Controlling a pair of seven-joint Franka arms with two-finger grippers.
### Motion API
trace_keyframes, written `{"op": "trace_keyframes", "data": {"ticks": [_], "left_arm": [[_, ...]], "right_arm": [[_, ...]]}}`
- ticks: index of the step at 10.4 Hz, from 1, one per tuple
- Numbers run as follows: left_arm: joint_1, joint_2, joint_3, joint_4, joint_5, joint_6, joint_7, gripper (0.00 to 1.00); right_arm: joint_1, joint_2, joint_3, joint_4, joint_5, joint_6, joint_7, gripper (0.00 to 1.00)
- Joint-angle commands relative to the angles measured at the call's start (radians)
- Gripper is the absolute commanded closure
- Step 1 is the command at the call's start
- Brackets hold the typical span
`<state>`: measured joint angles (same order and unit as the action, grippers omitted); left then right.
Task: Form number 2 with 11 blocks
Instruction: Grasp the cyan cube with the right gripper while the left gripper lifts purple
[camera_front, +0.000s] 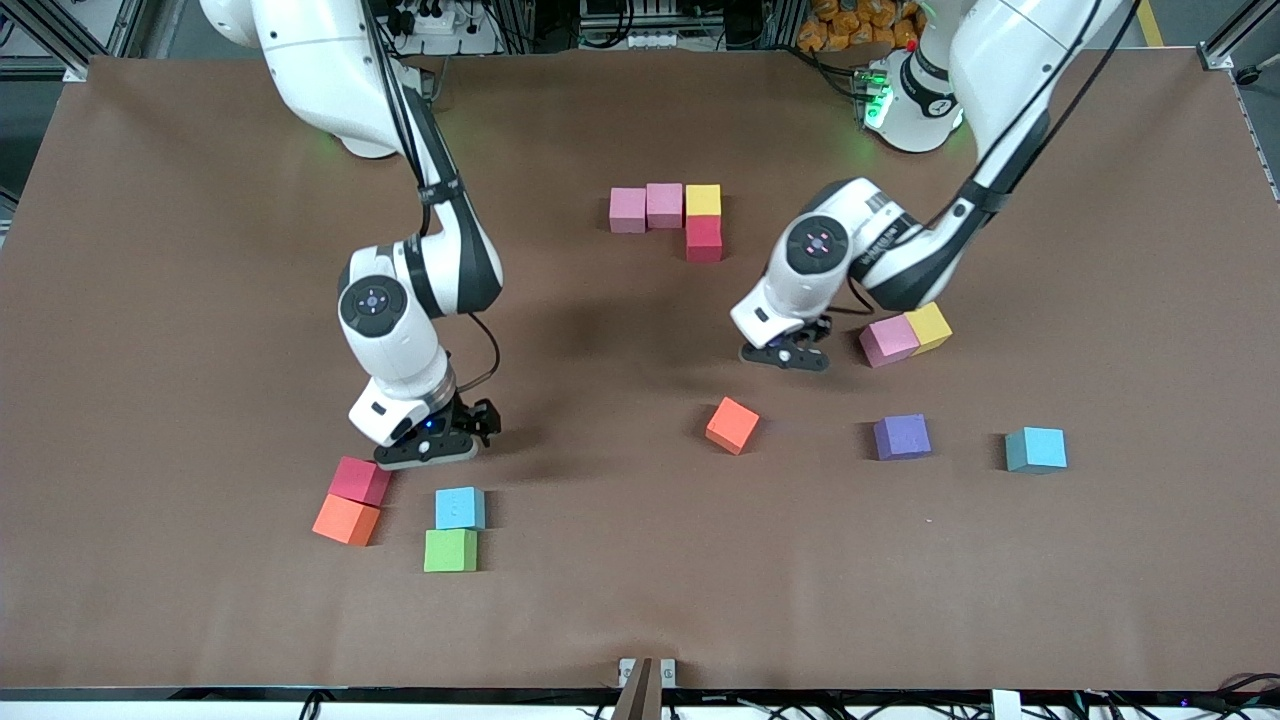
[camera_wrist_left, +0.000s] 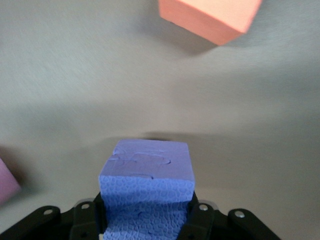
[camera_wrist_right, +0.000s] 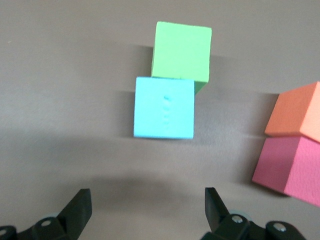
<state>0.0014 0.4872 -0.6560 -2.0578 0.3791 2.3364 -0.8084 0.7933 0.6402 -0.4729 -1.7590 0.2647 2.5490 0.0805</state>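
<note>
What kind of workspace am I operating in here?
Probably a robotics lab bench: a brown covered table framed by aluminium rails, cables and power strips along the robots' edge, and small coloured foam cubes laid out for practice.

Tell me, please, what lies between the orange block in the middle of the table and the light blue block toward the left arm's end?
One purple block sits between the orange block and the light blue block, apart from both; the front view shows it.

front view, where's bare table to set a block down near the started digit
Bare table lies just nearer the camera than the red block, between both arms, down to the orange block. Crowded: around the left hand, shut on a purple block, and the right hand.
</note>
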Motion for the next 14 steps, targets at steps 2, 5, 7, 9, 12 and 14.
{"op": "trace_keyframes", "data": {"ticks": [2,5,7,9,12,14], "left_arm": [[0.009,-0.016,-0.069,-0.024,0.009,-0.009,-0.269,0.52],[0.009,-0.012,-0.111,-0.036,0.006,-0.008,-0.388,0.51],[0.009,-0.004,-0.119,-0.039,-0.011,0.001,-0.394,0.52],[0.008,0.002,-0.119,-0.039,-0.055,0.026,-0.394,0.52],[-0.004,0.014,-0.119,-0.068,-0.086,0.099,-0.396,0.51],[-0.008,0.014,-0.119,-0.068,-0.086,0.100,-0.396,0.51]], "right_arm": [[-0.045,0.119,0.051,0.104,0.092,0.126,-0.008,0.00],[-0.083,0.179,0.051,0.179,0.097,0.135,-0.083,0.00],[-0.095,0.179,0.051,0.197,0.096,0.125,-0.129,0.00],[-0.117,0.200,0.053,0.208,0.102,0.134,-0.203,0.00],[-0.115,0.259,0.065,0.252,0.241,0.155,-0.202,0.00],[-0.115,0.266,0.065,0.262,0.245,0.152,-0.200,0.00]]}}
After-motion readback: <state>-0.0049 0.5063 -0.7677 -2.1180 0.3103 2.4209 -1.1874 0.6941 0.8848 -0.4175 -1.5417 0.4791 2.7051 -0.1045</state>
